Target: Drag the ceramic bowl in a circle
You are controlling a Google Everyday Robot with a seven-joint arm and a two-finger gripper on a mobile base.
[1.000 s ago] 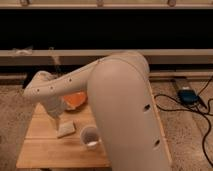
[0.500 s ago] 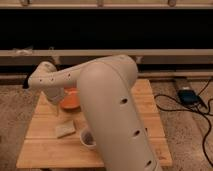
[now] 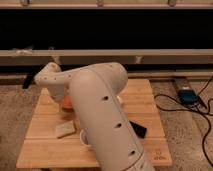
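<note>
Your gripper (image 3: 61, 96) sits low over the table's (image 3: 145, 95) far left, mostly behind the arm (image 3: 100, 115), so you cannot tell its grip, with the bowl (image 3: 67, 104) just beside it

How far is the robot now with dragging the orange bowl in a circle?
Reaching is still under way: the hand is coming down to the ceramic bowl on the wooden table, both mostly hidden by the arm. The drag itself has not started yet. All of the circle is left.
</note>
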